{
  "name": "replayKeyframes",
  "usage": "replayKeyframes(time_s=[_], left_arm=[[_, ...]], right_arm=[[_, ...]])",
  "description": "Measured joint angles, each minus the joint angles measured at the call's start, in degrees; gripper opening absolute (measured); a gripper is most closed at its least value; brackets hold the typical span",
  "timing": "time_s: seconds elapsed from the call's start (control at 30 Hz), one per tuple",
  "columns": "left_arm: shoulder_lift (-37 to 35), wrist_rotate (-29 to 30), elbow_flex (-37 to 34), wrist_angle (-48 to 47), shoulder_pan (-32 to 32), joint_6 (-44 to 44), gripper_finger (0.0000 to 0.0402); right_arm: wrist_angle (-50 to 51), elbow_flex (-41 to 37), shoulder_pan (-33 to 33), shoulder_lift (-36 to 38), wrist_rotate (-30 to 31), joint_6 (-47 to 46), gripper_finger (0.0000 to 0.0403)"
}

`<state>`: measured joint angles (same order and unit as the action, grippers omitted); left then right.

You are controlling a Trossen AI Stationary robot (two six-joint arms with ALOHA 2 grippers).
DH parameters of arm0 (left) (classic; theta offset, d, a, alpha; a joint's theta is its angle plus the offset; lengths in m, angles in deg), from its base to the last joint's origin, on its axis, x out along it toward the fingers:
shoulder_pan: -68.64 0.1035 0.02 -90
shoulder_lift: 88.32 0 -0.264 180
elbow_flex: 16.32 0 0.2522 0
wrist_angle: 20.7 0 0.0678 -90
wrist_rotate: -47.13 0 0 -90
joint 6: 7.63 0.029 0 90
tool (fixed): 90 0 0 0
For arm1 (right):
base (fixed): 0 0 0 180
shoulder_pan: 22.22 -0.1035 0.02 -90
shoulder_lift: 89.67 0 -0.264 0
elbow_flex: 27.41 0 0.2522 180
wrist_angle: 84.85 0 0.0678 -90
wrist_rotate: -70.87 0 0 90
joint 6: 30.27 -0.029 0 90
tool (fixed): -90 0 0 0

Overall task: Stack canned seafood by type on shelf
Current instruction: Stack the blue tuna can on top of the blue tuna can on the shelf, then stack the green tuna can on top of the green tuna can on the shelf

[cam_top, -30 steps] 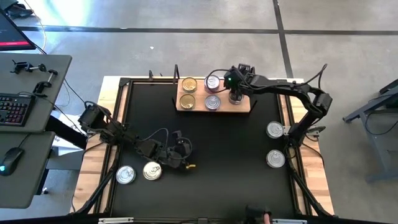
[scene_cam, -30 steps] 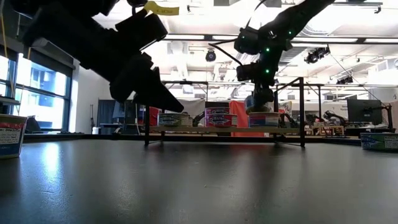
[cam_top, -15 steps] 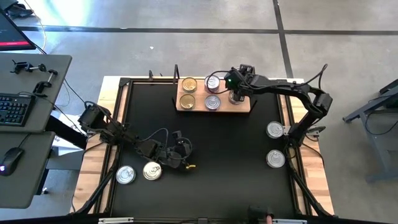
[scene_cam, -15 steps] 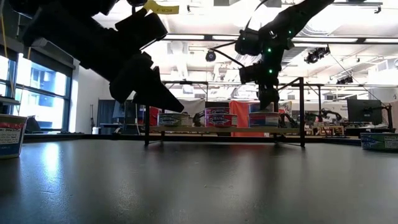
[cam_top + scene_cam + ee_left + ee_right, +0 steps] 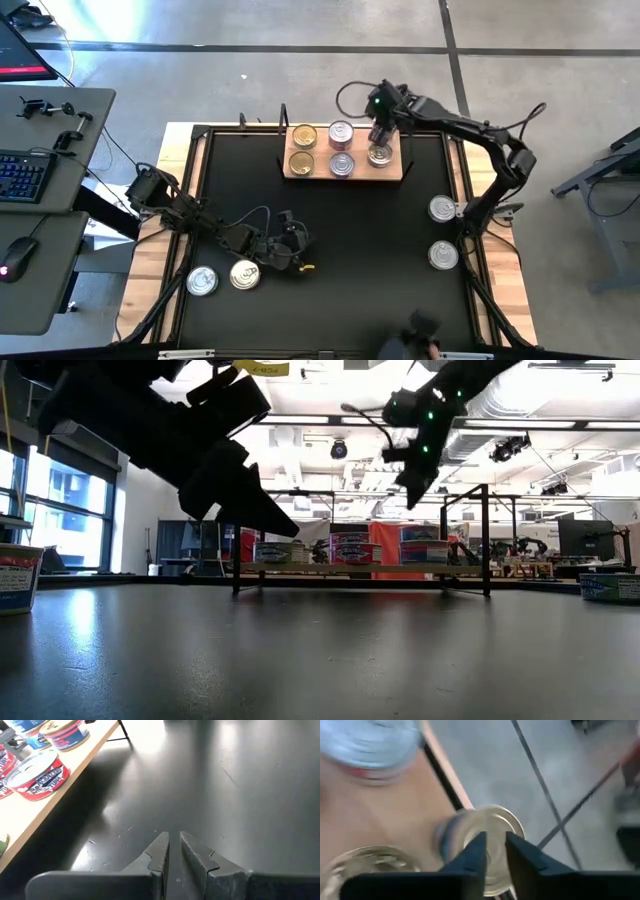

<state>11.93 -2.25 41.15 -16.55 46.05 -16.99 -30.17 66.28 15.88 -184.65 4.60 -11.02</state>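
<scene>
The right claw [image 5: 381, 131] has let go and lifted off the shelf [image 5: 395, 172], fingers now slightly apart and empty, leaving another can [image 5: 379, 154] there. Four tins still wait on the counter [image 5: 350, 230]; the left claw [image 5: 300, 262] hangs nearly shut.

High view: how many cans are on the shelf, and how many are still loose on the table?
Shelf cans, on the shelf: at least 6
Loose cans, on the table: 4
Total: at least 10
</scene>
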Motion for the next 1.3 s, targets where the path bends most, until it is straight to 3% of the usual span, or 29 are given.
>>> replayKeyframes(time_s=[0.1,0.2,0.43,0.7,0.9,1.1,1.3], left_arm=[[0.0,-1.26,0.0,0.05,0.0,-0.02,0.0035],[0.0,-1.57,0.0,0.11,-0.02,-0.01,0.0035],[0.02,-1.53,0.0,0.48,-0.02,0.04,0.0035],[0.02,-1.5,0.0,1.7,-0.13,0.57,0.0035],[0.02,-1.5,0.0,1.62,-0.13,0.61,0.0035],[0.02,-1.48,0.0,1.51,-0.22,0.61,0.0035],[0.02,-1.44,0.0,1.64,-0.37,0.61,0.0035]], right_arm=[[0.72,-0.03,3.12,-1.97,-2.9,-3.43,0.0008],[0.68,-0.07,4.39,-4.24,-6.52,-4.34,0.0017],[0.41,0.2,1.33,-6.7,-4.76,-3.19,0.0003],[1.75,-0.25,-4.23,-4.16,-1.77,-5.0,0.0002],[0.12,-0.24,-8.2,2.85,-0.13,-4.38,0.0],[5.0,-0.15,-16.25,11.71,-0.38,-10.11,0.0],[21.87,-0.15,-31.51,16.72,-2.87,-23.3,0.0]])
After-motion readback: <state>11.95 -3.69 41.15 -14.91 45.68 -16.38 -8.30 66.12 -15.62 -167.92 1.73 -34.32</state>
